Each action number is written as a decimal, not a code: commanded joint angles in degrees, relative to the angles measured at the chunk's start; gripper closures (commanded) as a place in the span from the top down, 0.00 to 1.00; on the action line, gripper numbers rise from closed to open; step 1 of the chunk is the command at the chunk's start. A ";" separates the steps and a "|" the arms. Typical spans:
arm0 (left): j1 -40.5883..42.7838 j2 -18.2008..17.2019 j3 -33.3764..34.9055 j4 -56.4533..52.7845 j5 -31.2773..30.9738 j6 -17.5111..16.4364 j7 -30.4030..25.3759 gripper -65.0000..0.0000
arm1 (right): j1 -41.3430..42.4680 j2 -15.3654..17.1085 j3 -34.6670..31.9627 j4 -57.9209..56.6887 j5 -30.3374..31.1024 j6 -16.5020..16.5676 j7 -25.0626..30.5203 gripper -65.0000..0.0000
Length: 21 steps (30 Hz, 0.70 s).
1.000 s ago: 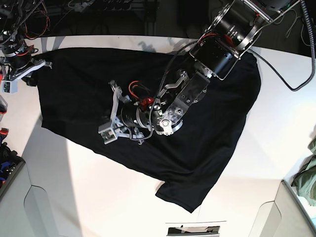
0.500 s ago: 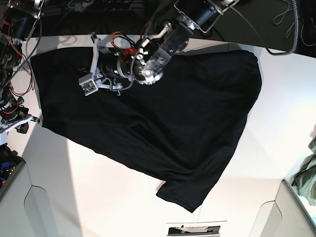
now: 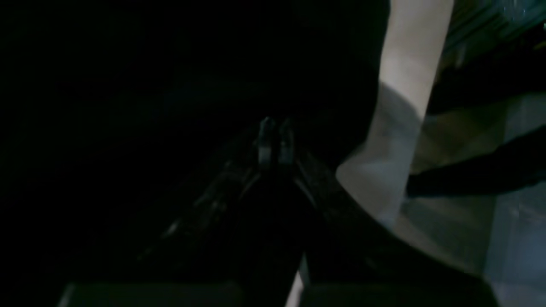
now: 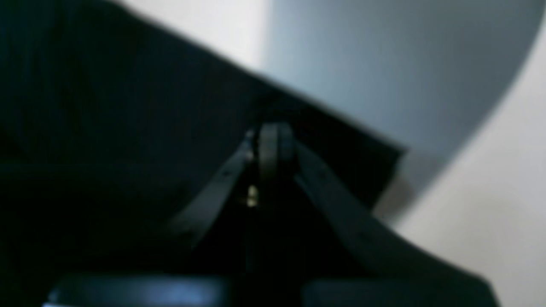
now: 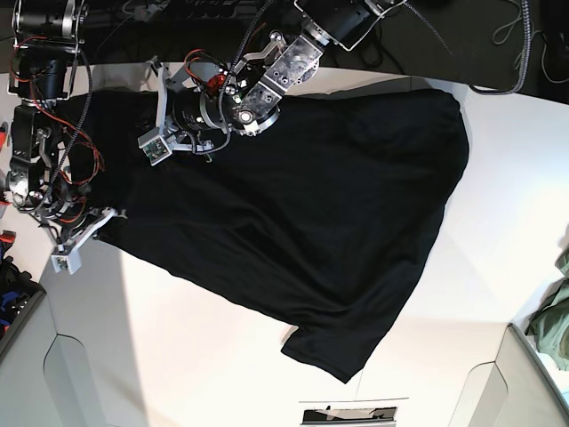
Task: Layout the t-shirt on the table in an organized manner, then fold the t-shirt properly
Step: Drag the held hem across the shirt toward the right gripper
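Note:
The black t-shirt lies spread over most of the white table, one sleeve pointing to the near edge. My left gripper hangs over the shirt's far left part. In the left wrist view its fingertips are pressed together above dark cloth, and I cannot tell whether cloth is caught between them. My right gripper is at the shirt's near left corner. The right wrist view shows that gripper shut above the t-shirt, near its edge, with bare table beyond.
An olive-green garment sits at the right edge. Grey bins stand at the near left and near right corners. A dark slot lies at the near edge. Cables and equipment line the far side.
The left arm swung from the shirt's middle to its far left part. The right gripper came down the left side to the near left corner, and the shirt's left edge is now partly hidden by the arm.

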 commanded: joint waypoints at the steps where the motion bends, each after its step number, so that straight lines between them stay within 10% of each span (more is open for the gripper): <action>1: -0.66 0.42 0.02 -0.20 1.33 0.87 2.56 0.00 | 1.60 0.90 -0.39 -0.20 0.35 0.24 1.03 0.00; 9: -0.22 0.42 0.09 -0.24 0.66 -1.66 8.28 0.00 | 4.85 0.96 -1.01 -5.88 -5.81 0.24 5.16 0.00; 21: 3.04 -11.37 0.07 0.20 -1.97 -2.86 7.80 0.00 | 14.08 3.06 -1.01 -13.75 -7.72 0.59 7.98 0.00</action>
